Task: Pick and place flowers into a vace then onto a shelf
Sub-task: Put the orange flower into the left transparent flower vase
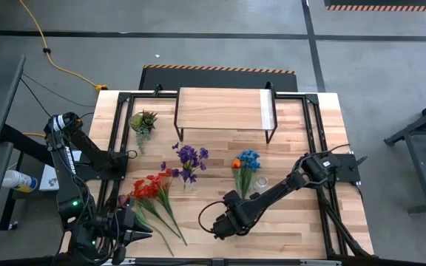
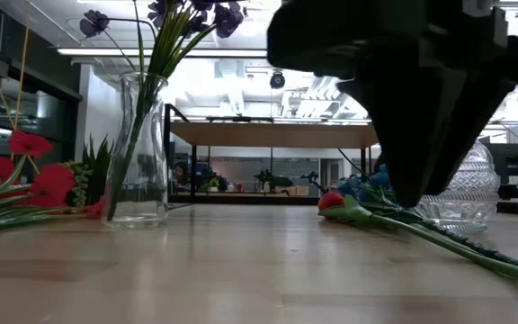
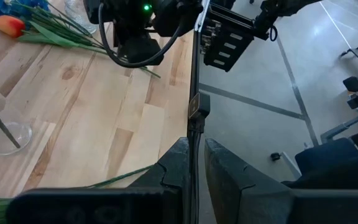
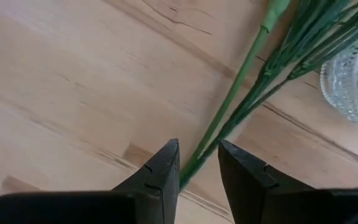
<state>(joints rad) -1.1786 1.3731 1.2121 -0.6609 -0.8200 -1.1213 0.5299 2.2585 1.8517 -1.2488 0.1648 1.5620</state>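
Observation:
A spray of blue and orange flowers lies flat on the table, its stems running toward the near edge. My right gripper points down over the stem ends, open, with one finger on either side of them. Purple flowers stand in a tall clear vase. Red flowers lie on the table at the left. My left gripper hangs part open and empty above the near left corner. The shelf stands at the far middle. My right gripper has the spray's stem ends between its two fingers, which come from above and lie across the stems. I cannot tell whether the fingers touch them. The stems lie on the table.
A round cut-glass vase stands right beside the blue spray. A small spiky green plant sits at the far left. A black frame runs along the table's sides. Bare wood shows along the near edge, between the two grippers.

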